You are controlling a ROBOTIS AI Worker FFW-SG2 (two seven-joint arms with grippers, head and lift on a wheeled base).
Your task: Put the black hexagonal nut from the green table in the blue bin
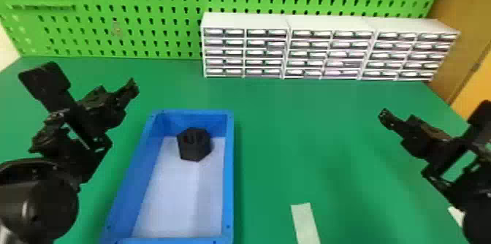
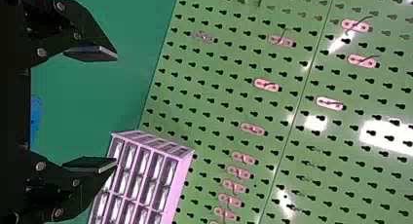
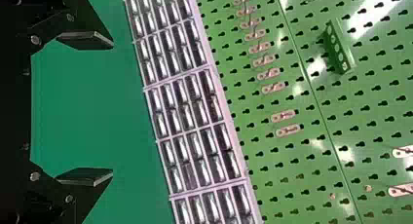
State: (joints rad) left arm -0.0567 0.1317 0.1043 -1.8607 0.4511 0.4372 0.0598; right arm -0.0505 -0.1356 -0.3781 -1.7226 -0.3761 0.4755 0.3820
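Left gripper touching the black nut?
Apart: in the head view, the blue bin's left wall and green table show between the left gripper and nut.

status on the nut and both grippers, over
Left gripper and right gripper open, empty. Black hexagonal nut in blue bin, far end. Nothing covers it.

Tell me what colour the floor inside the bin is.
Pale bluish white; the bin floor shows best in the head view.

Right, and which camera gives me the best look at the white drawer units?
The head view: the whole row of drawer units, fronts toward the camera. The left wrist view catches one end, sideways; the right wrist view a longer stretch, cut off at the edges.
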